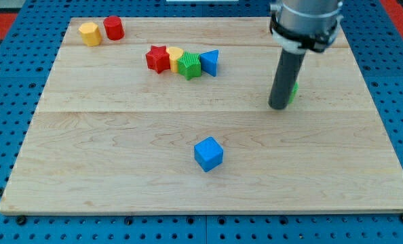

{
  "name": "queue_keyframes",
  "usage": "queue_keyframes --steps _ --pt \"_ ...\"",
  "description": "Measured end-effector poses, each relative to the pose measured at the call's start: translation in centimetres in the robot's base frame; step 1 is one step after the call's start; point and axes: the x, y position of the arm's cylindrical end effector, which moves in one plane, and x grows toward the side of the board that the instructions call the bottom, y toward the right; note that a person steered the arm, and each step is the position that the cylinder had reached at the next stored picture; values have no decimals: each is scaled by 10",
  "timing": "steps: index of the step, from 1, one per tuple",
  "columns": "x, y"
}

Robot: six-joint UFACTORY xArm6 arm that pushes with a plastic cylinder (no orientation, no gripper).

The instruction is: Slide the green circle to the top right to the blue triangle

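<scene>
My tip (279, 106) rests on the wooden board at the view's right. A green circle (294, 91) is almost wholly hidden behind the rod; only a thin green edge shows on the rod's right side, touching or very close to it. The blue triangle (210, 62) lies far to the view's left of my tip, in the upper middle, at the right end of a row of blocks.
The row holds a red star (158, 58), a yellow block (175, 55), a green star (188, 66), then the blue triangle. A yellow hexagon (89, 33) and a red cylinder (113, 28) sit at the top left. A blue cube (208, 153) lies at the lower middle.
</scene>
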Motion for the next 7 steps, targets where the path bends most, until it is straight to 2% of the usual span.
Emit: queue_keyframes --steps 1,2,3,4,5,6,7 --pt "-39 -2" --pt "5 4" --pt "21 38" --pt "-28 50" --pt "-82 31" --pt "-91 19" --pt "-79 29"
